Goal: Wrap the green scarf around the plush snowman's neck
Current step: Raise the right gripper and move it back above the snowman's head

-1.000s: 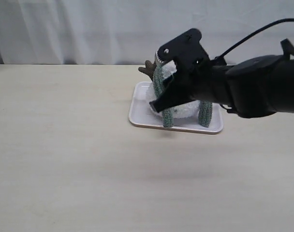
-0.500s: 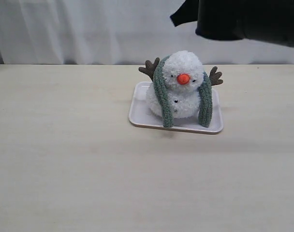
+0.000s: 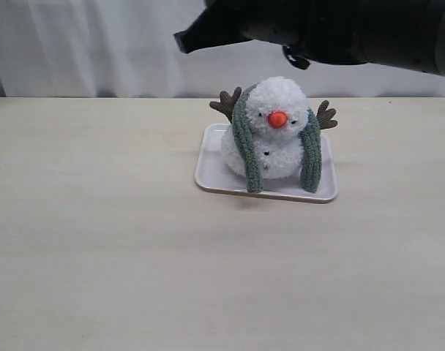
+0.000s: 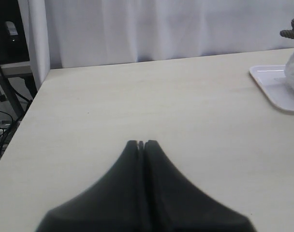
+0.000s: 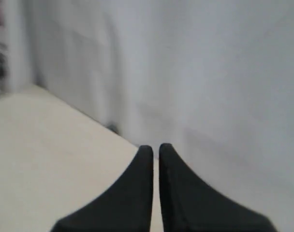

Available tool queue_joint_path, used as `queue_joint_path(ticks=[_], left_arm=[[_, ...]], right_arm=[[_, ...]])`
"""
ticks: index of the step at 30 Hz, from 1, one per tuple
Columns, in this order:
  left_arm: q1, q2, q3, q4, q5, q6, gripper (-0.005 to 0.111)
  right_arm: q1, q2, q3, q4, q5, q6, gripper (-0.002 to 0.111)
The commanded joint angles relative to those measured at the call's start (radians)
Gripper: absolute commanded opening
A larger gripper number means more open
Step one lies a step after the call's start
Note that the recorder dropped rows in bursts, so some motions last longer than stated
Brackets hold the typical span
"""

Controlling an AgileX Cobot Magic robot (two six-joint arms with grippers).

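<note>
Resting low over the table (image 4: 137, 96), well apart from the tray (image 3: 211, 172), the left end effector (image 4: 141, 143) has its two black jaws pressed tight together. Nothing is between them.

On the tray sits the snowman (image 3: 281, 150). It is upright, and its orange nose faces the front. One brown twig arm sticks out past each side of its head.

The scarf (image 3: 246, 146) goes round the back of the snowman's neck. Its two ends hang down the front, one on each side of the body. They reach down to the tray. The ends are not crossed and not tied, so the buttons show between them.

High above the tray is the black right arm (image 3: 354, 29). It comes in from the right and runs over the snowman's head without touching it. Its tip sticks out a little past the left edge of the tray.

The right end effector (image 5: 155, 149) is closed too. Its jaws are almost touching, with only a thin line between them, and it is not holding anything. It points at the white curtain (image 5: 210, 72) behind the table.
</note>
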Motion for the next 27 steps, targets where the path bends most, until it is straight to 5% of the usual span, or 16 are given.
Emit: queue_joint_path(ticks=[1,7,11,15,27], left_arm=[[0.004,-0.002,0.002,-0.003,-0.013,-0.005,0.0],[0.004,-0.002,0.002,-0.003,-0.013,-0.005,0.0],[0.004,-0.002,0.002,-0.003,-0.013,-0.005,0.0],[0.004,-0.002,0.002,-0.003,-0.013,-0.005,0.0],[0.004,-0.002,0.002,-0.003,-0.013,-0.005,0.0]], right_arm=[[-0.071,-0.002,-0.025,-0.293,0.463,0.405,0.004],[-0.081,0.03,-0.233,-1.552,0.711,1.569,0.004],[-0.055,0.058,-0.343,-2.011,0.914,2.016,0.004],[-0.046,0.167,-0.52,-2.079,1.075,2.061,0.004],[-0.05,0.488,-0.805,-2.061,1.083,2.08,0.004]])
